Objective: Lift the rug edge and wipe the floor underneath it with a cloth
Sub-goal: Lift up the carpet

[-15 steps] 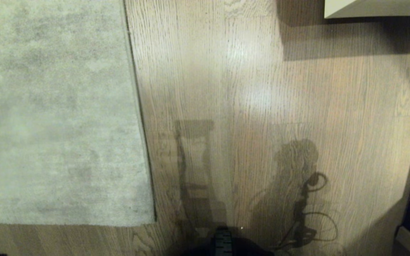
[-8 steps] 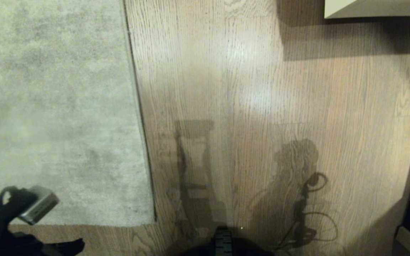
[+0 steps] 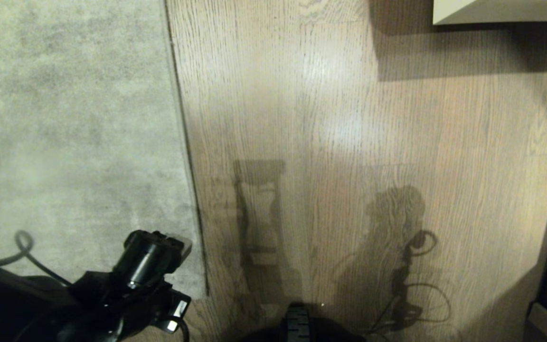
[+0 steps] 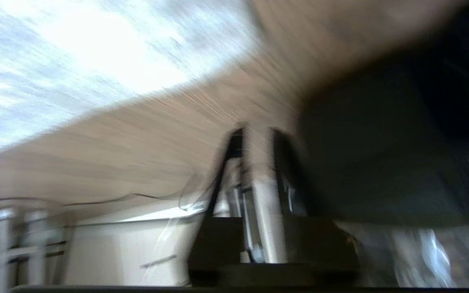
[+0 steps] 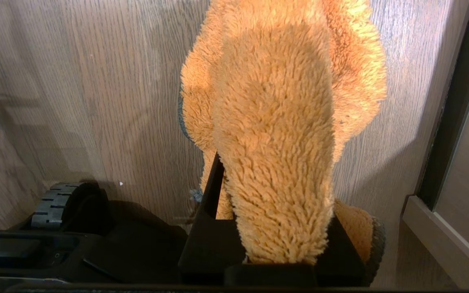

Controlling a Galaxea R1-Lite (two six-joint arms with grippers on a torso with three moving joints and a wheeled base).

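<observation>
The rug edge (image 3: 185, 142) runs straight down the left half of my head view, lying flat on the floor (image 3: 349, 142), with its near corner just beside my left gripper (image 4: 257, 154). That one's blurry in its wrist view, but the jaws show a narrow gap with nothing in it. The cloth (image 5: 279, 134), fluffy and orange, is pinched in my right gripper (image 5: 275, 228), hanging above bare floor.

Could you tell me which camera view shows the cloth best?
The right wrist view: the orange cloth fills the frame, clamped in the right gripper above the floor. The head view shows only a sliver of it and the left wrist view none.
</observation>
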